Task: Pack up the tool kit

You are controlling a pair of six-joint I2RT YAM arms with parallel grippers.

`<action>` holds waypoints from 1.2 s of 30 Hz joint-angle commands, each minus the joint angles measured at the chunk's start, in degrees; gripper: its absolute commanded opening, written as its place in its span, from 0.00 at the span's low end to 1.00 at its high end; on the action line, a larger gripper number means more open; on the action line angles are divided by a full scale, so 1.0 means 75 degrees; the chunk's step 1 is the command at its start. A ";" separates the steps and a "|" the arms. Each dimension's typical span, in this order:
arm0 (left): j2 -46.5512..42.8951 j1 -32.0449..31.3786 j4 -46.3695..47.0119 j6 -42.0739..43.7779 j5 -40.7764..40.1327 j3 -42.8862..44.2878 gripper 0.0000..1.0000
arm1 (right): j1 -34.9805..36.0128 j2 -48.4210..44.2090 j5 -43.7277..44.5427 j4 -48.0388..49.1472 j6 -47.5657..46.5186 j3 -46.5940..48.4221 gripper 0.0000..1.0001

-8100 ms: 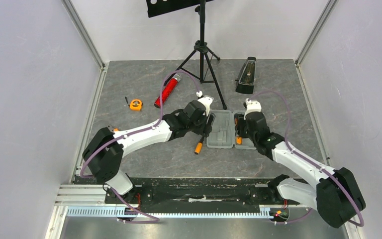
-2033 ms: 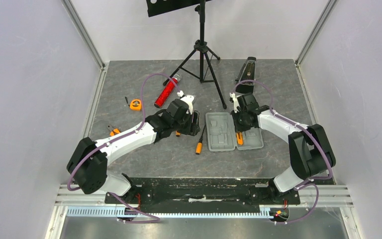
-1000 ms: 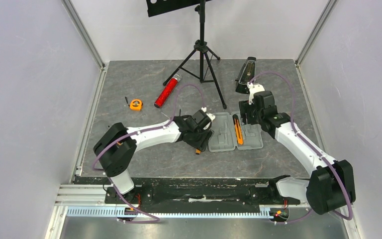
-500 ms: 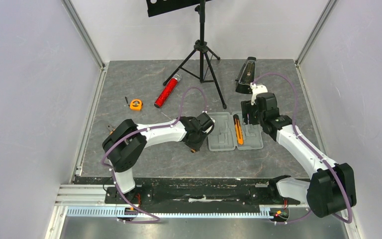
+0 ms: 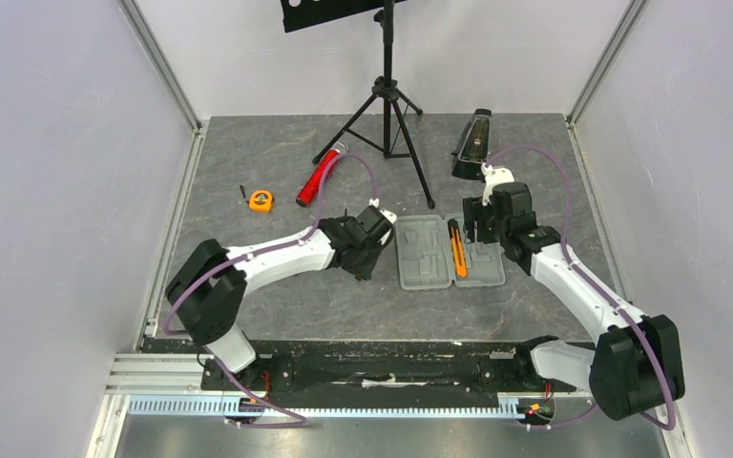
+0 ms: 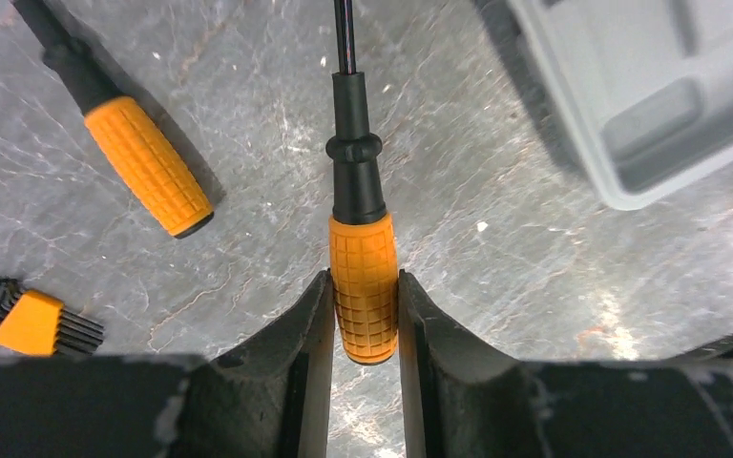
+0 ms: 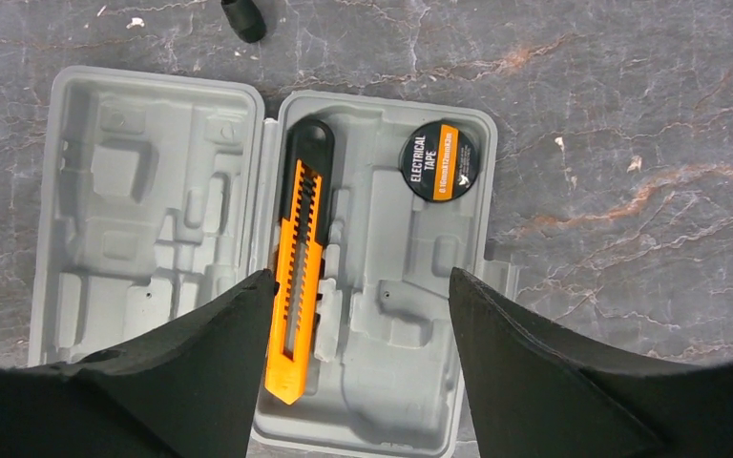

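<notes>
left claw [image 6: 363, 284] clamps a screwdriver [image 6: 356, 181] by its orange handle, just left of the open case [image 7: 134, 239]; right claw [image 7: 361, 279] hangs wide open and empty above it, where a knife [image 7: 296, 277] and tape roll [image 7: 436, 159] lie in the right half. farther back, a tape measure [image 5: 261, 200] sits on the tabletop [image 5: 534, 172].

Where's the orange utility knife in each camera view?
Top external: the utility knife lies in the right half of the open grey case, just right of the hinge, near picture centre.
Left wrist: not in the picture; only a corner of the case shows at top right.
Right wrist: left of centre, running lengthwise beside the hinge.
Shared landmark: the grey case, visible in all three views.
</notes>
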 commanded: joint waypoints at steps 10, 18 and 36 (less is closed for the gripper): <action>0.0397 0.0030 0.3383 -0.2592 0.3011 0.1091 0.12 | -0.0072 -0.0722 -0.0482 0.0708 0.0424 -0.0372 0.70; 0.1064 0.0206 0.4469 -0.4738 0.2969 0.1154 0.19 | -0.0119 -0.1136 -0.0576 0.0711 0.0508 -0.0487 0.71; 0.2324 0.0065 0.5594 -0.7301 0.3673 0.0721 0.11 | -0.0128 -0.0821 -0.1719 0.1023 0.0733 -0.0671 0.72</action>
